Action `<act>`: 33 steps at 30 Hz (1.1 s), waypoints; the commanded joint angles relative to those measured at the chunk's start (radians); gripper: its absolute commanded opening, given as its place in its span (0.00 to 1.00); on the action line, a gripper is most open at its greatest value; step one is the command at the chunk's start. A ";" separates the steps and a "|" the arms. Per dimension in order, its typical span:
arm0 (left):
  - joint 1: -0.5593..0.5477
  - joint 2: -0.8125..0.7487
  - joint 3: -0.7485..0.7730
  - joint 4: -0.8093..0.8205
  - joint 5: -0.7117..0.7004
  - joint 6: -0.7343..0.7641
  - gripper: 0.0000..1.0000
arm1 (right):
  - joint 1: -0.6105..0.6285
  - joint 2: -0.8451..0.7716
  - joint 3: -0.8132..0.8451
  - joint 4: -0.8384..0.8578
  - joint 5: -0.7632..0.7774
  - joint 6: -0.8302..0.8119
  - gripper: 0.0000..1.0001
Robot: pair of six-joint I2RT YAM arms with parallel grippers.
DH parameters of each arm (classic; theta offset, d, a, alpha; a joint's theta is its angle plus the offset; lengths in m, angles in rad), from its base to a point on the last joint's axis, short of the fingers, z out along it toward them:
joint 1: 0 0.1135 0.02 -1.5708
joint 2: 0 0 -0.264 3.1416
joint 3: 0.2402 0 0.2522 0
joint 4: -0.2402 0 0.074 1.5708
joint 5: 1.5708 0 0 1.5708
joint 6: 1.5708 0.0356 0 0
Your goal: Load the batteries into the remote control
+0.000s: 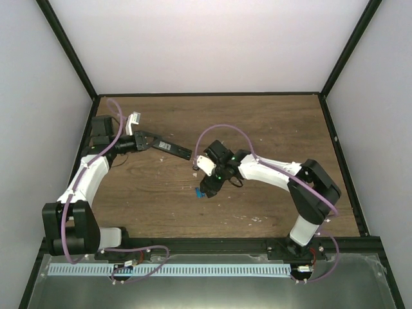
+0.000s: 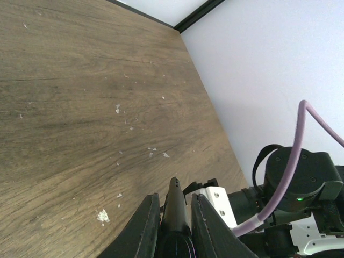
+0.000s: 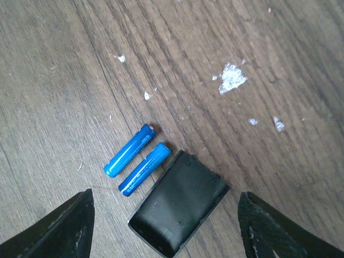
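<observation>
- Top view: clamping one end of the slim black bar-shaped plastic remote control in the left gripper at the far left of the brown wood-grain table, with the bar pointing toward the middle. Hovering the right gripper near the table's centre, just above the tiny bright blue cylindrical batteries.
- Left wrist view: pinching the remote control edge-on between the closed jaws of the left gripper. Judging it stiff and light, yet smooth enough to twist in so narrow a pinch.
- Right wrist view: spreading the right gripper wide, its dark fingers well apart and touching nothing. Looking down on the two batteries, which lie side by side and nearly touching on the wood, with a short black rectangular plastic cover just beside the nearer one.
- Judging the batteries light, rigid, slick and prone to rolling. Advising a hold across the barrel's mid-length, one at a time, starting with the one farther from the cover, where there is more finger room.
</observation>
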 commanded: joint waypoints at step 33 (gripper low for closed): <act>0.006 0.013 -0.002 0.008 0.023 0.018 0.00 | -0.005 0.165 0.032 -0.071 -0.029 0.029 0.57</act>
